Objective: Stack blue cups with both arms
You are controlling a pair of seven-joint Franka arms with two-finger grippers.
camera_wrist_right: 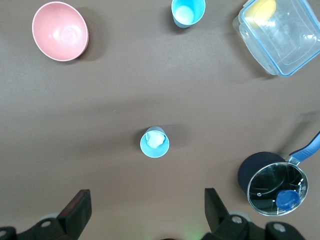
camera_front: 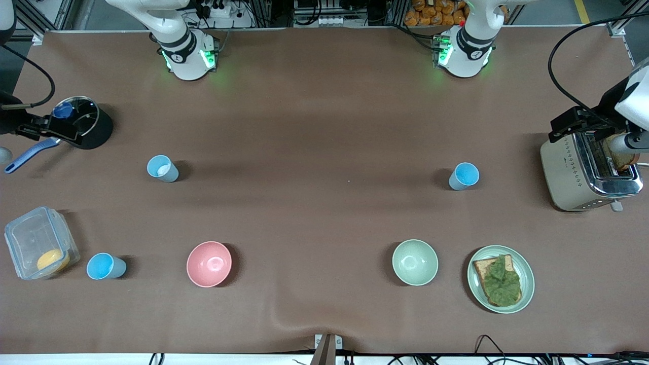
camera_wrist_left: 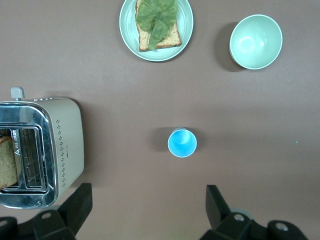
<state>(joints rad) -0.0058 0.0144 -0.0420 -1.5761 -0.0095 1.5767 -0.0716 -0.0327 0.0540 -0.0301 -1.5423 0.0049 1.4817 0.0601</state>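
- The brown cloth-covered table (camera_front: 324,126) carries everything.
- A silver-and-cream toaster (camera_front: 588,172) sits at the left arm's end, bread in its slot.
- A clear plastic lidded box (camera_front: 38,243) and a black saucepan with glass lid (camera_front: 83,121) sit at the right arm's end.
- A pink bowl (camera_front: 209,263) and a pale green bowl (camera_front: 415,262) lie nearer the front camera, beside a green plate of leaf-topped toast (camera_front: 500,278).
- Three small light-blue tapered cups stand upright and well apart: a whitish-inside cup (camera_front: 162,168), a bright-blue-inside cup (camera_front: 464,176), and a third cup (camera_front: 105,266) just beside the box.
- The left gripper (camera_wrist_left: 145,210) hangs spread wide above the bright-blue-inside cup (camera_wrist_left: 182,142).
- The right gripper (camera_wrist_right: 145,210) hangs spread wide above the whitish-inside cup (camera_wrist_right: 154,142).
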